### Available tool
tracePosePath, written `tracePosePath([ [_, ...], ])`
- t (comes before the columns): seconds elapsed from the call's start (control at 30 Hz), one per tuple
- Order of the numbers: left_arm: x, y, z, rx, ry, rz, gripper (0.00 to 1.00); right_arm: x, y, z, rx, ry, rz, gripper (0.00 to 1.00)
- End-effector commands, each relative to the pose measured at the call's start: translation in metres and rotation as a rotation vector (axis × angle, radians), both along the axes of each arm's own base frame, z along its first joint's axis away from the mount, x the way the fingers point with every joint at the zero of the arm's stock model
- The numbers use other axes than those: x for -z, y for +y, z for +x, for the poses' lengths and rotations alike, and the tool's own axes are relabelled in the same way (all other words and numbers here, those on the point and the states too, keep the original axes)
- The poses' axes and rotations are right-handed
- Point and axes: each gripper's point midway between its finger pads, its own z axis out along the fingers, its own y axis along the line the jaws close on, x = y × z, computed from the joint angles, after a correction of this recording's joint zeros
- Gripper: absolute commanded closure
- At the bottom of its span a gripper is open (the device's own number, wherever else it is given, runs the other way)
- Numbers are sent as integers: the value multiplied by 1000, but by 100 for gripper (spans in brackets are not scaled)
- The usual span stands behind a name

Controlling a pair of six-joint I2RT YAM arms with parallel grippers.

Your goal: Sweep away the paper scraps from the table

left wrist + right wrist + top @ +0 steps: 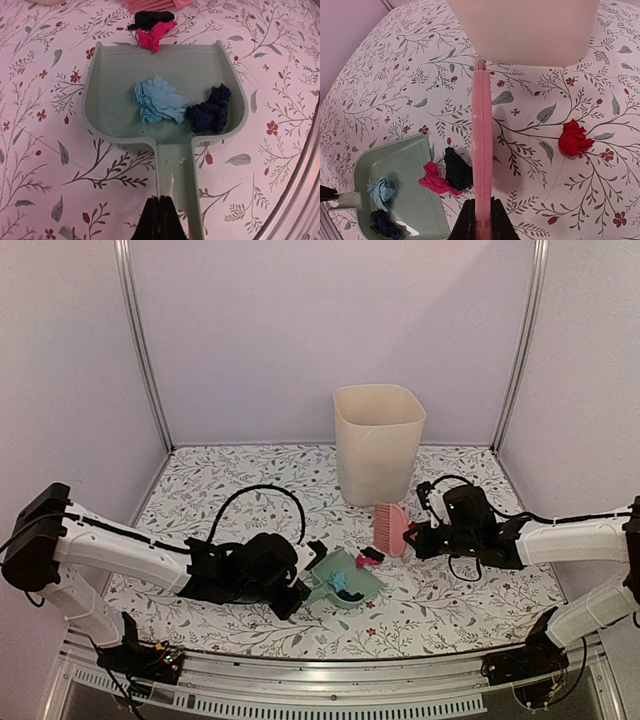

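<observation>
**Ana:** What is the left claw doing?

**Ben:** It is clenching tight on the handle of the pan. The pan is lying flat on the table, stretching straight ahead of that claw.

**Ana:** Is anything sitting in the pan?

**Ben:** A teal scrap is resting just ahead of the claw, near the middle. A navy scrap is lying right beside it, ahead and to the claw's right, by the back wall.

**Ana:** And farther out?

**Ben:** A pink scrap is hanging over the pan's open lip, at the end far from the claw. A black scrap is touching it, just beyond, on the table.

**Ana:** What is the right claw holding?

**Ben:** It is clamping the brush, which is standing on edge and running straight ahead of it. The pink and black scraps are lying just ahead and to its left, close against the brush.

**Ana:** Anything on its other side?

**Ben:** A red scrap is lying ahead and to the right, apart from the brush. The bin is standing beyond the brush's far end.
</observation>
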Motion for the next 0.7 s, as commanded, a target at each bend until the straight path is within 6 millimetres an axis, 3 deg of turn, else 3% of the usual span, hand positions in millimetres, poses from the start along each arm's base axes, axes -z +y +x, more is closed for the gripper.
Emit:
tracePosePath([
  [0.0,6,3,7,-19,4,-1,100,-6,27,-9,-142,25,63,100],
  [0.17,4,2,9,-21,-2,-7,100,-6,47,-33,-282,102,156,100],
  [0.4,0,-3,8,-2,-13,-32,100,-47,66,-63,-413,127,311,100],
  [0.5,-4,-4,8,-2,-30,-39,100,-56,61,-58,-362,103,288,100],
  [0.67,-20,-4,6,5,-69,-75,100,-57,34,-41,-186,93,169,100],
])
